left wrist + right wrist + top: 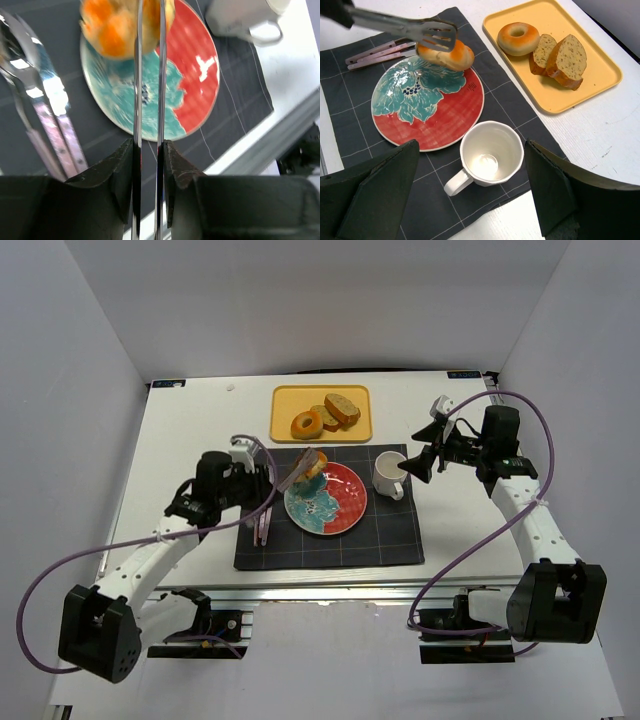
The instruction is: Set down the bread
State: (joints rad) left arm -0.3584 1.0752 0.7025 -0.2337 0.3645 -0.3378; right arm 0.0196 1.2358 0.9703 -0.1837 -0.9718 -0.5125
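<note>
Above the white table, the bread, judged light and soft, is gripped across its middle by tongs clamped in the left tool.

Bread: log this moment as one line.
left tool: shut on tongs | tongs: gripping bread | bread: over plate far rim, not released | right tool: open, empty, by mug
</note>
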